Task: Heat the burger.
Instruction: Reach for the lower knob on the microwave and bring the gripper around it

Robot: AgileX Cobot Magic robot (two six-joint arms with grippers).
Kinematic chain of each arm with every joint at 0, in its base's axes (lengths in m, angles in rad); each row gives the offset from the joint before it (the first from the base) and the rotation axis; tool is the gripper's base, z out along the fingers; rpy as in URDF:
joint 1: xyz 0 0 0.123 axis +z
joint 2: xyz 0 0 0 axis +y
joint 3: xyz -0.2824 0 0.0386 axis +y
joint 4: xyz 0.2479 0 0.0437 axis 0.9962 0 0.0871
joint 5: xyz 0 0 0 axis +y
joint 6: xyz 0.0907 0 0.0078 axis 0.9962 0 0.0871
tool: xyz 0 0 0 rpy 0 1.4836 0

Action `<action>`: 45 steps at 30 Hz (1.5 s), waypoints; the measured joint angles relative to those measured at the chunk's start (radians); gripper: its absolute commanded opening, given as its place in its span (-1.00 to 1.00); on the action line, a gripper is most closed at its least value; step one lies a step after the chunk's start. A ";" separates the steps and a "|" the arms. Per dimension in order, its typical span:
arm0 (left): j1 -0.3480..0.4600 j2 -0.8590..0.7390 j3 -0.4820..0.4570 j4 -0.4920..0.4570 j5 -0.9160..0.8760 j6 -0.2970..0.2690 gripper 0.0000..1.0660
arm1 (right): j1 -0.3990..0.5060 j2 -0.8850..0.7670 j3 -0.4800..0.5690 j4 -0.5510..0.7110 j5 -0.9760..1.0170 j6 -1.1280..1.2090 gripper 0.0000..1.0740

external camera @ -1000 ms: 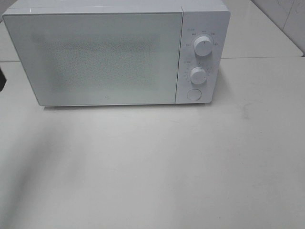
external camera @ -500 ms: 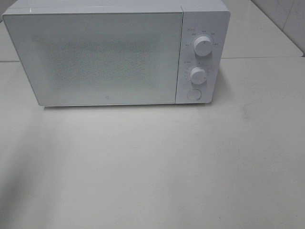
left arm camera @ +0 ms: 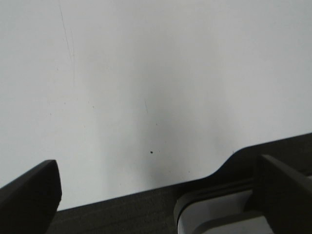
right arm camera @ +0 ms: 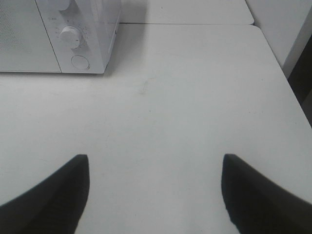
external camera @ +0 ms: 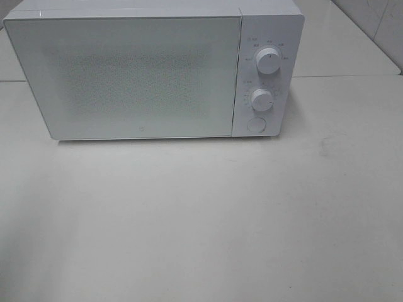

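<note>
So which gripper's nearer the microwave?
Right, likely: the right gripper faces the microwave across the table. The left gripper sees only the table edge, no microwave.

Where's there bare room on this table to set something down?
The white tabletop in front of the closed white microwave oven is bare right across. A narrower bare strip runs right of its dial panel. Only the back, where the oven stands, is taken.

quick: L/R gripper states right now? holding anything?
Left gripper: open, holding nothing.
Right gripper: open, holding nothing.
</note>
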 measured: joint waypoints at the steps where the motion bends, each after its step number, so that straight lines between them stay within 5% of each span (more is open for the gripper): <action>1: 0.000 0.000 0.000 0.000 0.000 0.000 0.86 | 0.000 0.000 0.000 0.000 0.000 0.000 0.38; 23: 0.004 -0.404 0.031 -0.044 0.044 0.000 0.85 | 0.000 0.000 0.000 0.000 0.000 0.000 0.38; 33: 0.161 -0.653 0.031 -0.047 0.044 0.000 0.85 | 0.000 0.000 0.000 0.000 0.000 0.000 0.38; 45: 0.173 -0.690 0.037 -0.049 0.045 0.000 0.85 | 0.000 0.000 0.000 0.000 0.000 0.000 0.38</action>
